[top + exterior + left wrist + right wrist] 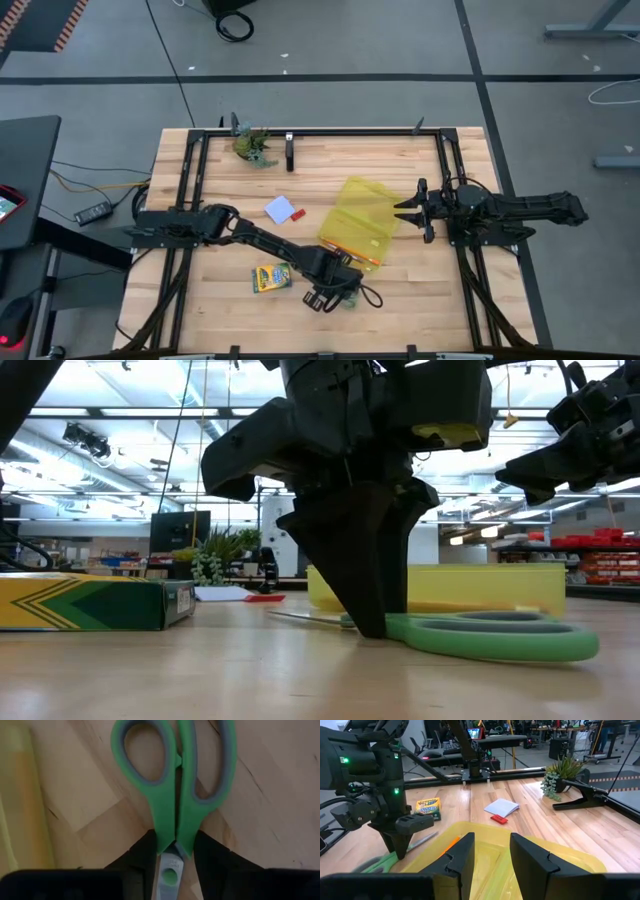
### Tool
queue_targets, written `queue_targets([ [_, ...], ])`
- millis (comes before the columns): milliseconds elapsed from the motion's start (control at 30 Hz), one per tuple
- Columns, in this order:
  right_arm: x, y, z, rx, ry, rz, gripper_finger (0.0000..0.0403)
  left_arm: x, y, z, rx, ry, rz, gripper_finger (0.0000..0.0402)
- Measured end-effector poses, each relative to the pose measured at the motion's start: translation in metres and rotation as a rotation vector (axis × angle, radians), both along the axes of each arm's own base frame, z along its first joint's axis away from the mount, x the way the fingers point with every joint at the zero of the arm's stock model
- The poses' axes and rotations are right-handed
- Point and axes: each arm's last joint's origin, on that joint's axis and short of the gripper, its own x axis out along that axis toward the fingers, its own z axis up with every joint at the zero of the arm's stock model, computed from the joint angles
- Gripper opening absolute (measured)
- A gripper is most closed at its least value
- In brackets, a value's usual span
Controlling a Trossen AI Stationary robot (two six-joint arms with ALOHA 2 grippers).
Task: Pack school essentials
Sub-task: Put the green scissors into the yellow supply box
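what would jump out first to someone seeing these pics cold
The left gripper is down on the wooden table's near edge, its fingers on either side of the green scissors near the pivot. Beside it lies the yellow pouch, with the right gripper open at its far end.

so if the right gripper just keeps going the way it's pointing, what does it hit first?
Most likely not the yellow pouch, which it would pass over: the right gripper, fingers apart, points over its open rim in the right wrist view. Beyond it lie the white-and-blue pad and a small red item. How high it sits above the pouch is hard to judge.
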Motion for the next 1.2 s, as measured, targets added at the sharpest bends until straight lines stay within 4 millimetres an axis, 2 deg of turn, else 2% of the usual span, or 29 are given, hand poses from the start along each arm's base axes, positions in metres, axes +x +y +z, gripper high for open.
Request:
queue_targets([
  [267, 0.000, 0.000, 0.000, 0.000, 0.000, 0.000, 0.0131, -0.002, 0.006, 0.013, 0.026, -0.014, 0.015, 0.0107],
  [700, 0.000, 0.000, 0.000, 0.000, 0.000, 0.000, 0.0131, 0.005, 0.009, 0.052, 0.033, -0.048, 0.008, 0.0112],
  [1100, 0.000, 0.000, 0.000, 0.000, 0.000, 0.000, 0.0131, 0.019, 0.030, 0.084, 0.090, -0.156, 0.023, 0.0113],
  [1200, 0.000, 0.000, 0.000, 0.000, 0.000, 0.000, 0.0131, 0.024, 0.039, 0.087, 0.098, -0.190, 0.028, 0.0112],
])
